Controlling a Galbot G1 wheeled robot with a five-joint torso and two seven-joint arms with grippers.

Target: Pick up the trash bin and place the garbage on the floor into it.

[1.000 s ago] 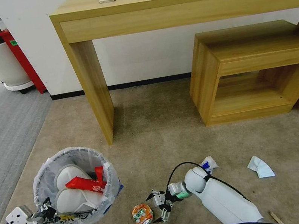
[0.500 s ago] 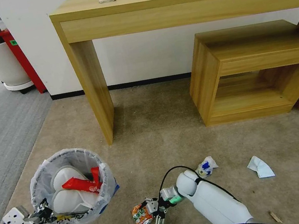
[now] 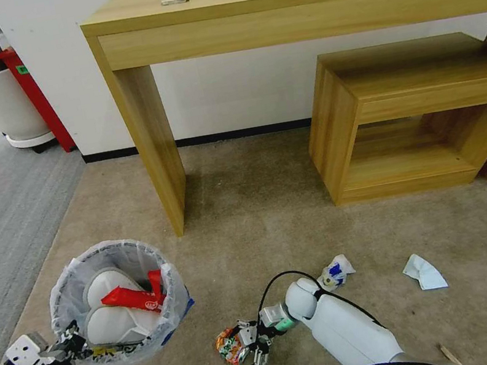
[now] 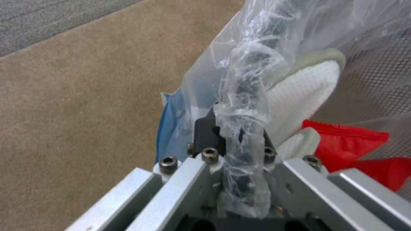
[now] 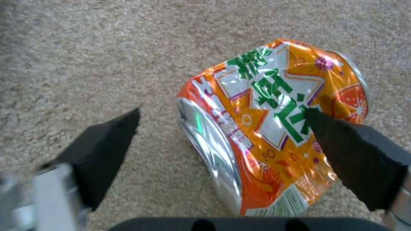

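Shifted leftward since a second ago: right gripper point(image 3: 250, 349), fingers spread around crushed orange drink can point(image 5: 274, 118) on beige carpet point(image 3: 276, 227). Light, dented, probably slippery; best pinched across flattened sides. Left gripper point(image 3: 72, 348) clamped on bag-lined round trash bin point(image 3: 156, 331) rim.

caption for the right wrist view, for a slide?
Right claw open around the crushed orange can lying on the beige carpet, one finger over the can.
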